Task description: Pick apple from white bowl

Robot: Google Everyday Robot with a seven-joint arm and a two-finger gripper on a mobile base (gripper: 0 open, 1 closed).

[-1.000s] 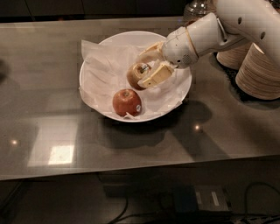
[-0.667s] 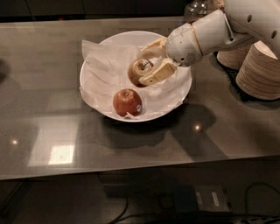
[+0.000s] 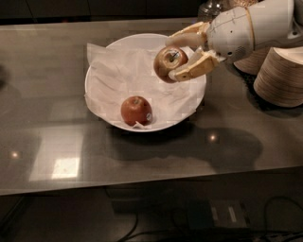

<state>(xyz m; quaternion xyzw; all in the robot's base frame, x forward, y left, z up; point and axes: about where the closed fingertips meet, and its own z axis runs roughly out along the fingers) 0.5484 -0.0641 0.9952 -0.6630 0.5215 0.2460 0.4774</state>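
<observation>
My gripper [image 3: 176, 57] is shut on the apple [image 3: 167, 62], a dull red one with yellowish patches, and holds it lifted above the right half of the white bowl [image 3: 102, 106]. One beige finger [image 3: 187, 36] lies over the apple's top and the other finger [image 3: 194, 69] under its right side. The bowl is wide, shallow and lined with crinkled white paper. A second, more evenly red-orange apple [image 3: 136, 110] rests in the bowl's front part.
The bowl stands on a glossy grey table [image 3: 57, 142]. Stacks of beige paper plates [image 3: 281, 75] stand at the right, close behind my arm [image 3: 251, 26]. A glass object [image 3: 210, 9] stands at the back edge.
My gripper has risen with the apple out of the bowl and moved a little right. The red-orange apple has stayed in place.
</observation>
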